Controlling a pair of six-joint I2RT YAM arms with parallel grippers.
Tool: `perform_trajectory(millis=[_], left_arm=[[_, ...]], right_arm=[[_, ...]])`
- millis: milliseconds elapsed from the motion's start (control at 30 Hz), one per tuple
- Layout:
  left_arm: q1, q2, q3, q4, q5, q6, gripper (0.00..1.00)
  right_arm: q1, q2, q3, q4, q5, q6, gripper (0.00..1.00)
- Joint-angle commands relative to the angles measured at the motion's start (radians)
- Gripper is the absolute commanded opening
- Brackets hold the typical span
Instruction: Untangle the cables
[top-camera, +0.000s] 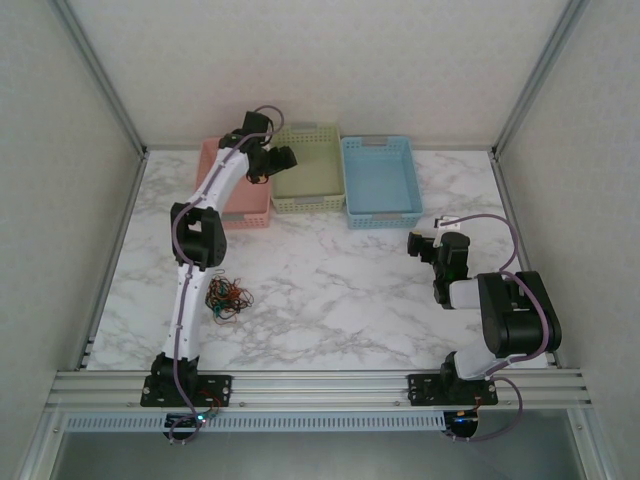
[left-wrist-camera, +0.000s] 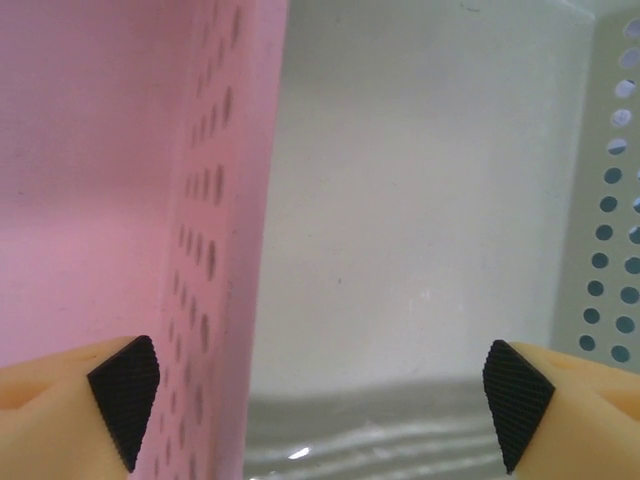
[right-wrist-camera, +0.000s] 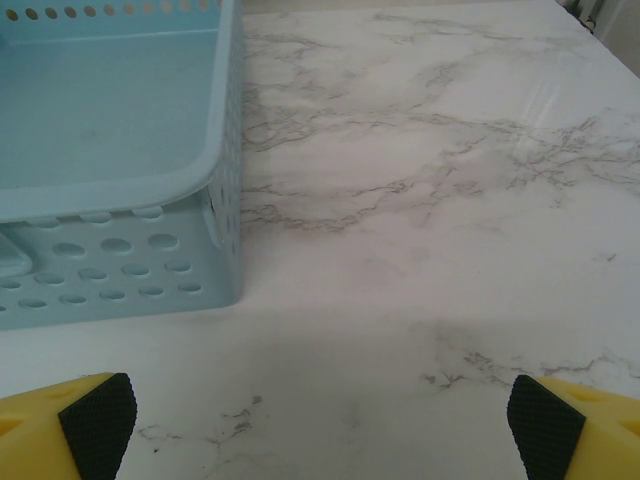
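The top camera is overlooking the whole table (top-camera: 330, 290) from behind. The left wrist camera is facing the pink basket (left-wrist-camera: 100, 180) closely; the right is looking low toward the blue basket (right-wrist-camera: 110, 120).

Table (right-wrist-camera: 450, 200) smooth, marble-patterned, faint sheen; blue basket (right-wrist-camera: 100, 120) matt perforated plastic; pads (left-wrist-camera: 125, 395) black, finely ribbed; frame rail (top-camera: 320, 385) grooved metal

Three perforated plastic baskets stand in a row at the 12 o'clock edge of the white marble-patterned table (top-camera: 340, 300): pink basket (top-camera: 248, 218) toward 11 o'clock, green basket (top-camera: 308, 203) at 12 o'clock, blue basket (top-camera: 383, 215) toward 1 o'clock, each just beside the next. An aluminium rail (top-camera: 320, 385) borders the 6 o'clock edge
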Motion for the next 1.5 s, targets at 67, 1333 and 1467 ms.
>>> perform_trajectory(millis=[67, 1333, 1467], left_arm=[[0.019, -0.14, 0.038, -0.033, -0.095, 0.037, 0.9], [0.054, -1.687, -2.025, 0.352, -0.226, -0.317, 0.91], [0.042, -1.674, -2.066, 0.388, -0.197, -0.309, 0.87]], right_arm=[[-0.005, -0.005, 0.019, 0.005, -0.004, -0.017, 0.99], [-0.007, -0.007, 0.018, 0.005, -0.009, -0.019, 0.99], [-0.006, -0.007, 0.019, 0.005, -0.01, -0.018, 0.99]])
